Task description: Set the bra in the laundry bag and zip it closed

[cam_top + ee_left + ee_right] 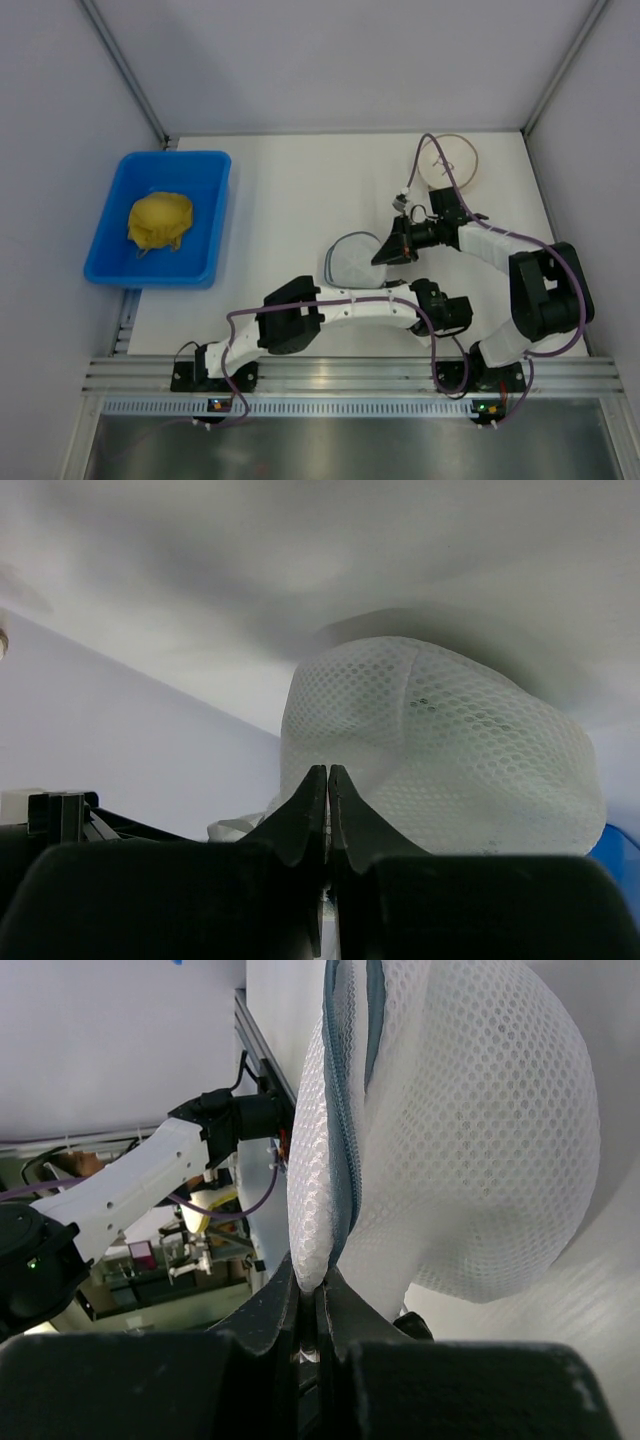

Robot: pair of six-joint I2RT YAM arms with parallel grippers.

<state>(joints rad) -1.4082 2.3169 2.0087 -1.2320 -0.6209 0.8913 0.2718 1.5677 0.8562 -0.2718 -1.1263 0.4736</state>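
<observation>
Inventory by count. Bench [300,180]: one. Laundry bag [352,262], white mesh with a dark zipper edge: one. Blue bin [150,278]: one. Yellow cloth lump [160,220]: one. White disc [462,158] with tan rim: one. Robot arms: two. Hands: two, namely one left hand [327,780] and one right hand [312,1295]. Loose items total: four
</observation>
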